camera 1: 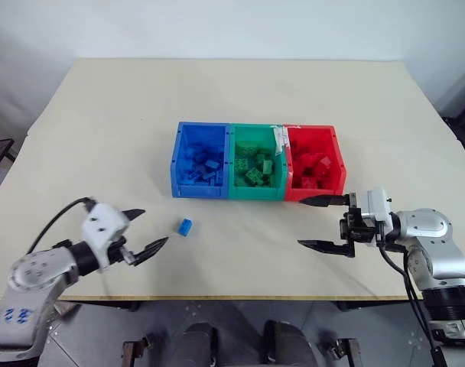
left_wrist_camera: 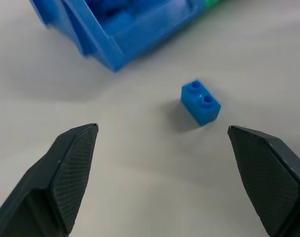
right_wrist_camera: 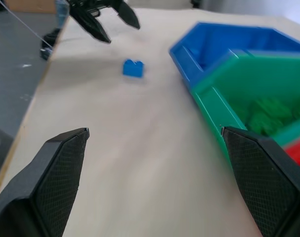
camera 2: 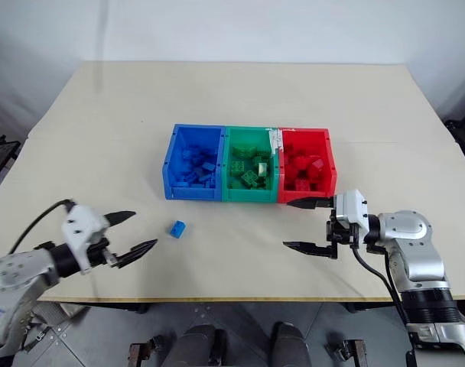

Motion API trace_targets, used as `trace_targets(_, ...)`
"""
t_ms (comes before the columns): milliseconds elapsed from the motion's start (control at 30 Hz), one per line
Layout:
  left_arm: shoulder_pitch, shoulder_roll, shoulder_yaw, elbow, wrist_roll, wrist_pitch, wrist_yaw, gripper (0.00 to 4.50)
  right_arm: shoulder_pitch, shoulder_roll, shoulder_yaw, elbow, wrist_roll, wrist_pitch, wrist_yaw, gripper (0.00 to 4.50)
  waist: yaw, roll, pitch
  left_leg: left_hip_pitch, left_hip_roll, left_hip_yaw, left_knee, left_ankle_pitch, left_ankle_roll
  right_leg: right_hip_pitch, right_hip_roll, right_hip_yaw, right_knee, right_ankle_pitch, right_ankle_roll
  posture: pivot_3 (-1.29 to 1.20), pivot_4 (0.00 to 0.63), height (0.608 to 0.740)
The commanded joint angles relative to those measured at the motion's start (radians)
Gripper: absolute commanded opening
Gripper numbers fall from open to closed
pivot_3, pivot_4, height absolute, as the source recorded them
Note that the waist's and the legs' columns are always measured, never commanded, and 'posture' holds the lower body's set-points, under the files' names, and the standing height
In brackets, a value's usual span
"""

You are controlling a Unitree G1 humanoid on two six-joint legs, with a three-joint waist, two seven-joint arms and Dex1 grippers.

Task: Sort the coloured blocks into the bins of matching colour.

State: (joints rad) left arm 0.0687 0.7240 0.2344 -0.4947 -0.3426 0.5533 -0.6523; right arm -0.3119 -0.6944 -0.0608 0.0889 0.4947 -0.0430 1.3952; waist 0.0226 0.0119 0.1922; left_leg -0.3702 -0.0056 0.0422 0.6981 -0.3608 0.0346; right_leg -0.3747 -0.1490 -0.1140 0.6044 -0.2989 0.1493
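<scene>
Tabletop scene from a humanoid robot's head cameras: a pale beige table (camera 1: 240, 99) holds three open-top rectangular plastic bins joined in a row. From the robot's left to right they are the blue plastic bin (camera 1: 199, 189), the green plastic bin (camera 1: 255, 191) and the red plastic bin (camera 1: 315, 189). Each already contains a heap of small studded toy bricks of its own colour.

One small blue studded plastic brick (camera 1: 185, 226) lies alone on the bare table, in front of the blue bin and apart from it, nearer the robot. No other loose brick is visible on the table.

The left gripper (camera 1: 147, 231), two black fingers on a white and grey wrist, hovers near the table's front edge, just to the left of the loose blue brick. Its fingers are spread wide and hold nothing. In the left wrist view the brick (left_wrist_camera: 200, 101) sits ahead of the fingers, between their lines but not yet between the tips.

The right gripper (camera 1: 323, 223) hangs in front of the red bin, pointing towards the left, with its fingers also spread wide and empty.

Judging from this, sorting is nearly finished and the step in hand is the approach to the last blue brick. The next move probably calls for the left gripper to advance and lower until its fingers straddle the brick, close on it, then carry it to the blue bin.
</scene>
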Motion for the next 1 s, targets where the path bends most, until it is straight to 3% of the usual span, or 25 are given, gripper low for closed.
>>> trace_targets(33,-0.106,-0.044,-0.072,-0.105,-0.035,0.234,0.124,4.48,0.052,-0.015,-0.044,-0.062,0.014,-0.003,-0.022,4.5,0.001,0.0,0.0,0.0,0.0,0.0,0.0,0.0,0.0,0.0,0.0,0.0,0.0,0.0,0.0,0.0,0.15,0.74)
trace_targets(133,-0.186,-0.075,-0.13,-0.109,-0.017,0.391,0.202,4.48,0.093,-0.019,-0.063,-0.104,0.019,0.008,-0.046,4.5,0.001,0.0,0.0,0.0,0.0,0.0,0.0,0.0,0.0,0.0,0.0,0.0,0.001,0.0,0.0,0.0,0.15,0.74)
trace_targets(367,-0.274,-0.141,-0.217,-0.08,-0.01,0.524,0.268,4.48,0.201,-0.021,-0.115,-0.208,0.025,0.025,-0.114,4.5,0.001,0.0,0.0,0.0,0.0,0.001,0.001,0.0,0.0,0.0,0.001,0.001,0.001,0.0,0.0,0.0,0.15,0.74)
trace_targets(500,-0.253,-0.129,-0.238,-0.075,0.028,0.471,0.277,3.58,0.237,-0.022,-0.135,-0.235,0.025,0.027,-0.138,4.5,0.002,0.0,0.0,0.0,0.0,0.001,0.001,0.0,0.0,0.0,0.001,0.001,0.0,0.0,0.0,0.0,0.15,0.74)
trace_targets(800,-0.21,-0.039,-0.268,-0.012,0.051,0.381,0.195,0.68,0.255,-0.021,-0.141,-0.254,0.027,0.03,-0.162,4.5,0.001,0.0,0.0,0.001,0.0,0.001,0.001,0.0,-0.001,0.0,0.001,0.002,0.0,0.0,0.0,0.0,0.15,0.74)
trace_targets(833,-0.211,-0.036,-0.265,-0.004,0.038,0.339,0.16,0.48,0.255,-0.021,-0.143,-0.254,0.027,0.031,-0.166,4.5,0.001,0.0,0.0,0.001,0.0,0.001,0.001,0.0,-0.001,0.0,0.001,0.002,0.0,0.0,0.0,0.0,0.15,0.74)
trace_targets(1000,-0.271,-0.07,-0.174,0.062,-0.02,0.203,0.083,0.5,0.274,-0.003,-0.18,-0.279,0.051,0.053,-0.225,4.5,0.005,0.001,0.0,0.001,0.0,0.002,0.001,0.0,-0.001,0.0,0.001,0.002,0.0,0.0,0.0,0.0,0.15,0.74)
